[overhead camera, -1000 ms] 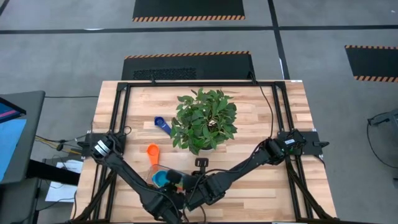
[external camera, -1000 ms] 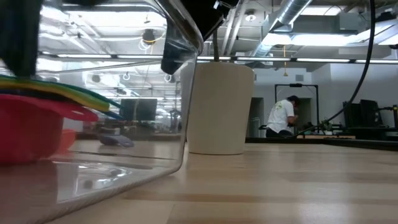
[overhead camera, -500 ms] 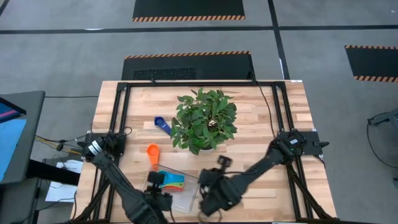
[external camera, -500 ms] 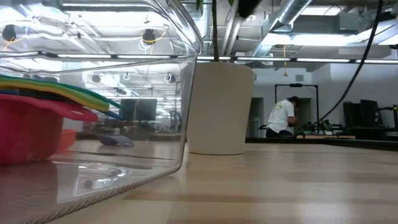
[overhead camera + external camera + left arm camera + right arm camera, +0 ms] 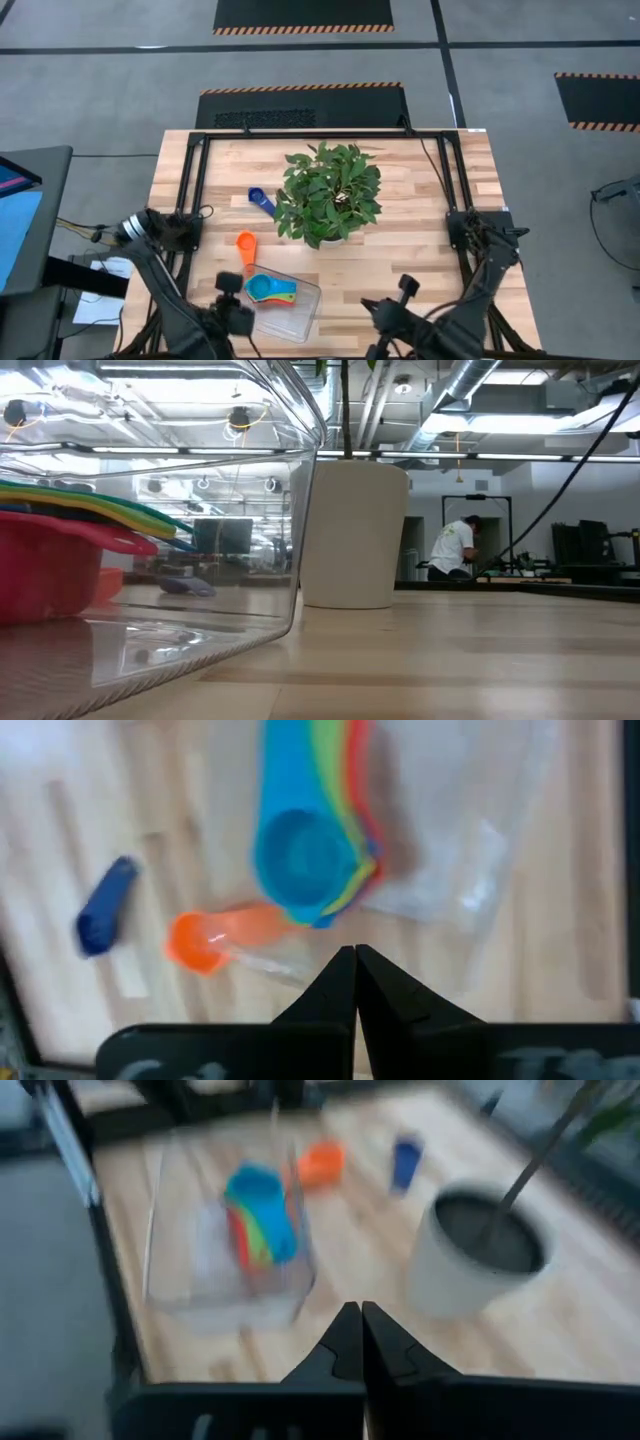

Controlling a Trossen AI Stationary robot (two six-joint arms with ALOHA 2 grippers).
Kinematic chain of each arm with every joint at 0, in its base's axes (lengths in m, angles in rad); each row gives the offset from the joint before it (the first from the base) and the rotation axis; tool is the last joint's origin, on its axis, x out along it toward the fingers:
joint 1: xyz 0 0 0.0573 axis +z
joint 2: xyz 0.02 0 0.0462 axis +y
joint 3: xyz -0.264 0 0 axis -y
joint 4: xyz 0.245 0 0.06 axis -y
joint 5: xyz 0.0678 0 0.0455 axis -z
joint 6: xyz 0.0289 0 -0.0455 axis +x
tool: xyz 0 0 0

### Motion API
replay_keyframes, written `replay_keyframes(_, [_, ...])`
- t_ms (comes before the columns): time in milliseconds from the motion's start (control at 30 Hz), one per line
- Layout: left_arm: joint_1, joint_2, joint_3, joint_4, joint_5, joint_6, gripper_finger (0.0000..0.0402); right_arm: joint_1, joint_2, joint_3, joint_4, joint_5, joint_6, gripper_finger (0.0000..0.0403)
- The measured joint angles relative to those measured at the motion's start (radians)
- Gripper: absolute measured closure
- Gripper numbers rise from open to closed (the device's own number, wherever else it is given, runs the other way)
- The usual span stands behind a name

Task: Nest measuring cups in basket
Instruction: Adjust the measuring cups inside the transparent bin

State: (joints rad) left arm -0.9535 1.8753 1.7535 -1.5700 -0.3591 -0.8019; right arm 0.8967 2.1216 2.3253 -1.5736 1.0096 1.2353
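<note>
The clear basket sits near the table's near edge and holds a nested stack of measuring cups, with light blue on top and green, yellow and red handles fanned beneath. In the low view the red cup shows behind the basket wall. An orange cup lies on the table just beyond the basket, and a dark blue cup lies left of the plant. My left gripper is shut, raised near the basket's left side. My right gripper is shut, raised well right of the basket.
A leafy green plant in a white pot stands at mid-table beyond the basket. Black frame rails run along the table's sides. Bare wood lies right of the basket. A person stands far off in the room.
Both arms have drawn back from over the basket toward the table's near edge, the left to the near left and the right to the near right, uncovering the stack. The basket and the cups have stayed where they were.
</note>
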Motion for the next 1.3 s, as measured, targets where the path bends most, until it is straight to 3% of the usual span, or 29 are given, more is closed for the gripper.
replay_keyframes(200, [-0.014, -0.212, -0.223, 0.063, -0.041, -0.099, 0.0401, -0.012, -0.002, -0.047, 0.004, 0.168, 0.023, 0.0399])
replay_keyframes(433, [0.012, -0.473, -0.539, 0.36, -0.054, -0.075, 0.0402, -0.138, -0.043, -0.25, 0.004, 0.143, 0.191, 0.0399])
replay_keyframes(700, [0.235, -0.67, -0.751, 0.656, -0.032, 0.282, 0.0401, -0.272, -0.341, -0.618, 0.001, 0.058, 0.372, 0.0399])
replay_keyframes(767, [0.31, -0.7, -0.777, 0.715, 0.011, 0.396, 0.0401, -0.27, -0.427, -0.709, 0.003, 0.032, 0.406, 0.0399])
replay_keyframes(900, [0.469, -0.732, -0.783, 0.748, 0.184, 0.589, 0.0402, -0.246, -0.616, -0.906, 0.034, -0.155, 0.405, 0.0399])
replay_keyframes(967, [0.548, -0.735, -0.783, 0.763, 0.269, 0.629, 0.0401, -0.23, -0.717, -1.021, 0.154, -0.207, 0.302, 0.0399])
replay_keyframes(1067, [0.636, -0.731, -0.783, 0.815, 0.327, 0.621, 0.0401, -0.218, -0.883, -1.207, 0.476, -0.274, 0.06, 0.0399])
replay_keyframes(1200, [0.692, -0.729, -0.783, 0.922, 0.325, 0.579, 0.0401, -0.259, -1.057, -1.456, 1.036, -0.437, -0.385, 0.0399])
replay_keyframes(1300, [0.699, -0.729, -0.783, 0.984, 0.291, 0.557, 0.0401, -0.321, -1.14, -1.6, 1.381, -0.56, -0.61, 0.0399])
